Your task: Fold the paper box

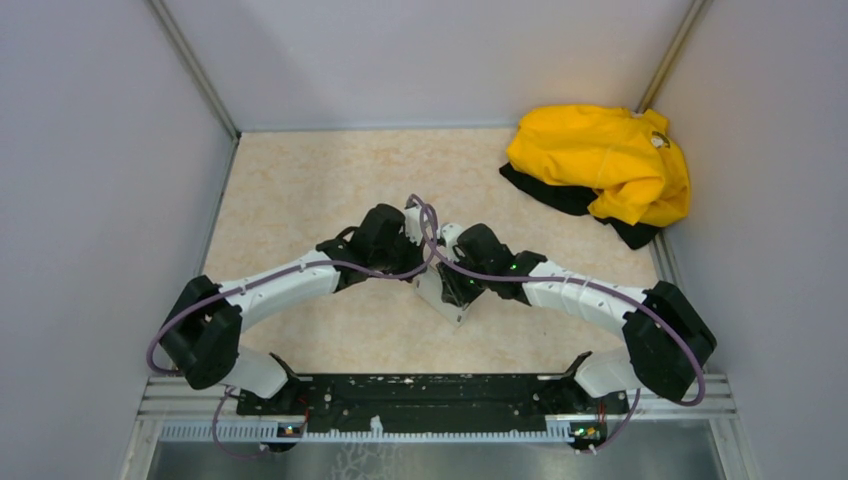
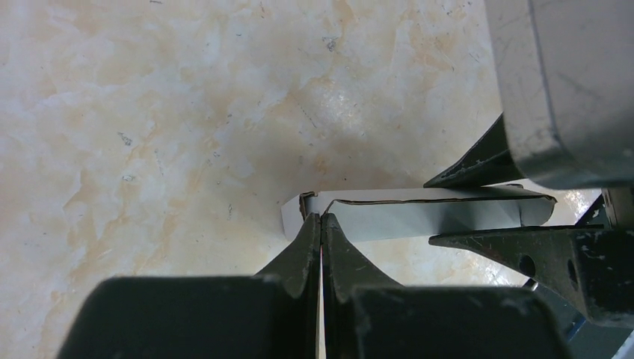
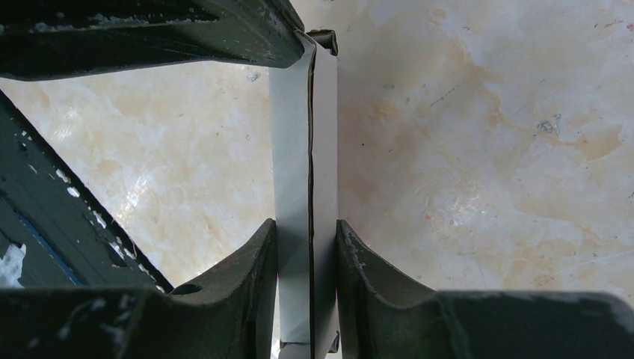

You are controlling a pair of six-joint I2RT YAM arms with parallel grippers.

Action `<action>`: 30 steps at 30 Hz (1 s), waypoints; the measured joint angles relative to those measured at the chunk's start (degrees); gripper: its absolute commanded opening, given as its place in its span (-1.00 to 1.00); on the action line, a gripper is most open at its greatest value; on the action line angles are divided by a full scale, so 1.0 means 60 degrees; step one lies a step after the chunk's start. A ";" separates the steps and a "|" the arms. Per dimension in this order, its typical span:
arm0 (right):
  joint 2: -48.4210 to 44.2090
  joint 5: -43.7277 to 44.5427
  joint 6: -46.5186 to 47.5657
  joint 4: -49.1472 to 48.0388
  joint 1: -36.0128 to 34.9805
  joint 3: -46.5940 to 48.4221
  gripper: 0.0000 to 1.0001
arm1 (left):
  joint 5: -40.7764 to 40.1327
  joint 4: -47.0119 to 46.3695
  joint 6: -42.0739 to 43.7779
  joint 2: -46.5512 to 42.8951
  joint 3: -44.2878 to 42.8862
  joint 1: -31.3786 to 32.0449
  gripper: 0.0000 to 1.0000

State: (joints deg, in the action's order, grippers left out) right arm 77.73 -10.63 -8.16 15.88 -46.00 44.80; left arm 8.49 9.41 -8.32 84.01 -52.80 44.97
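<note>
1. Top external view: the paper box [image 1: 447, 298] is above the middle of the worktop [image 1: 300, 180], where my two wrists meet.
2. My right jaws are narrow and clamp the box [image 3: 323, 149], one finger on each flat face. A seam runs down its length.
3. My left jaws are pressed together, their tips touching the box's [image 2: 419, 213] long edge near one end. I cannot tell whether a thin flap is pinched between them.
4. The box looks folded nearly flat.
5. A yellow garment [image 1: 600, 160] lies well apart from the box, beyond it and to its right.
</note>
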 measured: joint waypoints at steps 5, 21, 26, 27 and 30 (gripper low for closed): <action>-0.0022 0.0004 0.0000 -0.0011 0.0000 -0.0025 -0.91 | -0.0175 -0.0419 0.0073 -0.0189 0.0342 0.0131 -0.96; -0.0022 -0.0007 0.0004 -0.0029 -0.0004 -0.0029 -0.91 | -0.0463 -0.0783 0.0517 -0.0404 0.0663 0.0277 -0.95; -0.0022 -0.0007 0.0007 -0.0036 -0.0004 -0.0033 -0.91 | -0.0488 -0.0783 0.0601 -0.0404 0.0663 0.0277 -0.95; -0.0022 -0.0007 0.0007 -0.0033 -0.0004 -0.0029 -0.91 | -0.0488 -0.0783 0.0608 -0.0408 0.0663 0.0277 -0.95; -0.0022 -0.0007 0.0011 -0.0033 -0.0004 -0.0033 -0.91 | -0.0488 -0.0812 0.0641 -0.0415 0.0685 0.0277 -0.95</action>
State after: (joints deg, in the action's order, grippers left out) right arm 77.60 -10.68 -8.10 15.68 -46.02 44.60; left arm 5.56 4.54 -4.47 81.52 -48.69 46.63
